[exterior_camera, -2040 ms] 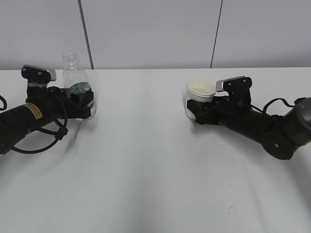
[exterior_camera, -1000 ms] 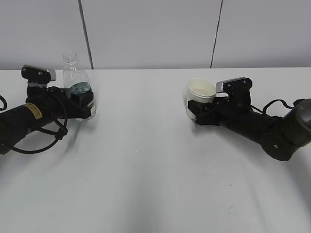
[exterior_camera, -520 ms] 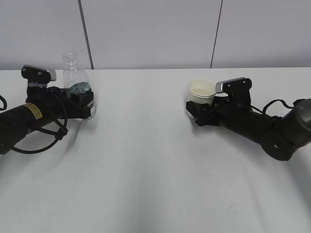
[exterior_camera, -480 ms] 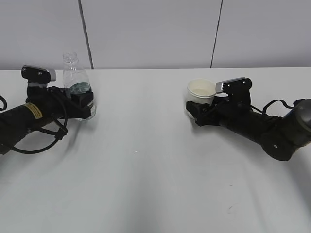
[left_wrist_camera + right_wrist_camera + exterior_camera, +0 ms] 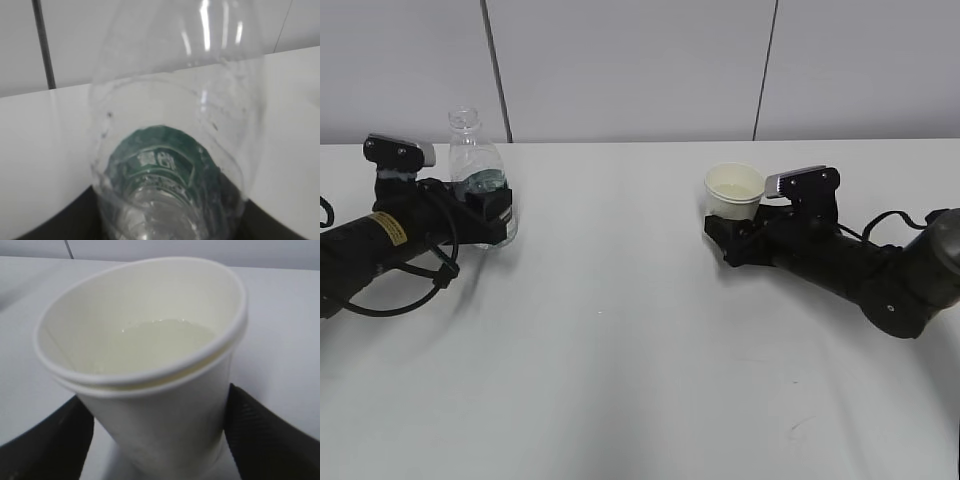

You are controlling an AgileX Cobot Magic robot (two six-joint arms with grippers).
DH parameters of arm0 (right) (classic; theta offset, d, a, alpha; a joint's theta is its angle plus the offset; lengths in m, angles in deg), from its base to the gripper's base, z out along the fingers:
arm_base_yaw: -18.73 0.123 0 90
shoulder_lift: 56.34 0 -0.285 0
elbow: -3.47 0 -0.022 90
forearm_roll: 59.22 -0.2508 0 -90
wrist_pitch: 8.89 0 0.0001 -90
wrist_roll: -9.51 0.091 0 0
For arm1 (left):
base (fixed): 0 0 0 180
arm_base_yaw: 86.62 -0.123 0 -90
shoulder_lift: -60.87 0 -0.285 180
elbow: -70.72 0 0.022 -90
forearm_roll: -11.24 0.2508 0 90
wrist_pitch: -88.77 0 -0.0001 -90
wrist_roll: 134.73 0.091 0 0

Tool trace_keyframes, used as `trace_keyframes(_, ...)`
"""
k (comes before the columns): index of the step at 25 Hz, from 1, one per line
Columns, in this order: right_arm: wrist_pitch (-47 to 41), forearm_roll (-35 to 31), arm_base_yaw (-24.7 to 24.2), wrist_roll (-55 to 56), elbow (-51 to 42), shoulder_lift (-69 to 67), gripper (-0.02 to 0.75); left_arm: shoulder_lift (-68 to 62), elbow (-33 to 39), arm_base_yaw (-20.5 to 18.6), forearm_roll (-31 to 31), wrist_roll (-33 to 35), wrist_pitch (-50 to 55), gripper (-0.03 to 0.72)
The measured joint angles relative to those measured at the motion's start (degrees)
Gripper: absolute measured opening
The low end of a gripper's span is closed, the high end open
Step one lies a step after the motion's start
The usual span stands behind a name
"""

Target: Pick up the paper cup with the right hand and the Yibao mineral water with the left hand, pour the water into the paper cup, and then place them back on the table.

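The Yibao mineral water (image 5: 472, 150), a clear capless bottle with a dark green label, stands upright on the table (image 5: 620, 350) at the far left. My left gripper (image 5: 496, 214) is shut on its lower body. In the left wrist view the bottle (image 5: 170, 125) fills the frame, with black fingers (image 5: 75, 220) against both sides. The paper cup (image 5: 734, 190) stands right of centre with pale liquid inside. My right gripper (image 5: 728, 228) is open around its base. In the right wrist view the cup (image 5: 150, 355) sits between the fingers (image 5: 50, 440), with a gap showing on the left side.
A grey panelled wall (image 5: 620, 60) runs along the table's far edge. Black cables loop beside the left arm (image 5: 380, 240) and behind the right arm (image 5: 860, 270). White tabletop lies between the two arms and towards the front.
My right gripper's jaws have spread away from the paper cup, and that arm has drawn back slightly to the right. The cup stays on the table. The left arm and bottle have not moved.
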Motion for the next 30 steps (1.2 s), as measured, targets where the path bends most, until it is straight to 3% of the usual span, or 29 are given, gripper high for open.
trace_keyframes(16, 7.81, -1.40, 0.00, 0.00, -5.69, 0.00, 0.614, 0.00, 0.00, 0.00, -0.06, 0.00, 0.00, 0.323)
trace_keyframes(24, 9.59, -7.23, 0.00, -2.79, -11.25, 2.75, 0.598, 0.00, 0.00, 0.00, -0.20, 0.00, 0.05, 0.323)
trace_keyframes(30, 10.87, -7.98, 0.00, -3.54, -16.89, 6.70, 0.595, -0.04, 0.00, 0.00, -1.12, 0.00, 0.10, 0.323)
